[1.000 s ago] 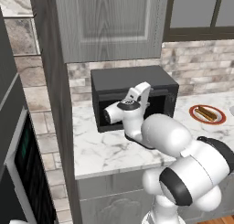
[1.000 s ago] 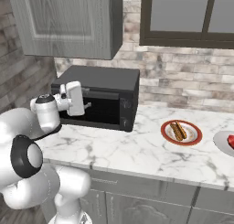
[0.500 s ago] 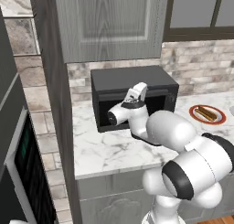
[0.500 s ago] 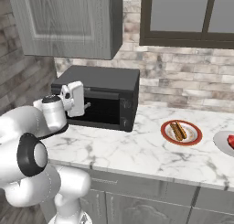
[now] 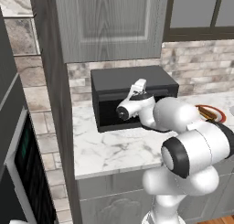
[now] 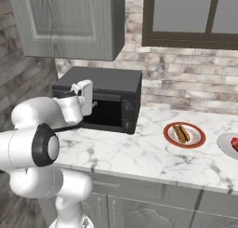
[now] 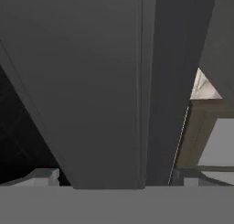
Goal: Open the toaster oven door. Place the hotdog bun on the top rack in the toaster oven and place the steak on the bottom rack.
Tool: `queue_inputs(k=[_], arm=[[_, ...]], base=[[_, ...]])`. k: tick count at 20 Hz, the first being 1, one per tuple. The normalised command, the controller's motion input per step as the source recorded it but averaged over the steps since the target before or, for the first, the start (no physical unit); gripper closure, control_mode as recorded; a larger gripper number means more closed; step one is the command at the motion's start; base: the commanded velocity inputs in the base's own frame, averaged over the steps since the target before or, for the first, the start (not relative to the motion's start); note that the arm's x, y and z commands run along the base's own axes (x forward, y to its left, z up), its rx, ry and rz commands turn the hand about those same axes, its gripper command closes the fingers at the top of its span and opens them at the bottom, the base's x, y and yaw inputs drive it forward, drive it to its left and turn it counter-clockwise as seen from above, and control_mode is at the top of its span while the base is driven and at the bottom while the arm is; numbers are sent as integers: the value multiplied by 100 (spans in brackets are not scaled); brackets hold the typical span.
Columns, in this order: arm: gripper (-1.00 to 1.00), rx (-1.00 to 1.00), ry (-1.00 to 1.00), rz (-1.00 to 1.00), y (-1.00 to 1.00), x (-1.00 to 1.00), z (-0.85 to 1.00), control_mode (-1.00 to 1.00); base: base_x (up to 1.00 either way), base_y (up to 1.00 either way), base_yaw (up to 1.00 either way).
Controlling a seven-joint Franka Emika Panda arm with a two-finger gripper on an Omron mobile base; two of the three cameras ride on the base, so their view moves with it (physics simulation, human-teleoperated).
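The black toaster oven (image 5: 132,83) (image 6: 104,83) stands on the marble counter against the brick wall. Its dark door (image 5: 109,112) (image 6: 109,113) stands upright against the front. My gripper (image 5: 142,85) (image 6: 93,102) is at the upper front of the oven, open with nothing between its fingers; in the hand view (image 7: 116,182) dark oven surfaces are very close. The hotdog bun (image 6: 181,132) (image 5: 208,112) lies on a red-rimmed plate (image 6: 194,142) to the oven's right. A red edge of the steak (image 6: 234,143) shows at the far right on a grey plate. The racks are hidden.
A grey wall cabinet (image 5: 109,22) (image 6: 65,22) hangs right above the toaster oven. A tall built-in oven (image 5: 18,173) stands at the far left. A dark-framed window (image 6: 190,17) sits above the counter's right part. Bare marble (image 6: 139,152) lies between oven and plates.
The hand has moved a little up and closer to the oven's upper front, and the elbow has swung along. The jaws stay open. The oven and plates have not moved.
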Motion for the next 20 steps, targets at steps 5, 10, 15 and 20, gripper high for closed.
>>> queue_inputs(k=[5, 10, 15, 20], arm=[[100, 0, 11, 8, 0, 37, -38, -100], [100, 0, 12, 2, -3, 4, -28, -100], [100, -4, 47, -2, -3, -54, -47, -100], [100, -3, 75, 0, 0, -92, -65, -100]], base=[[0, 0, 0], [0, 0, 0], [0, 0, 0], [0, 0, 0]])
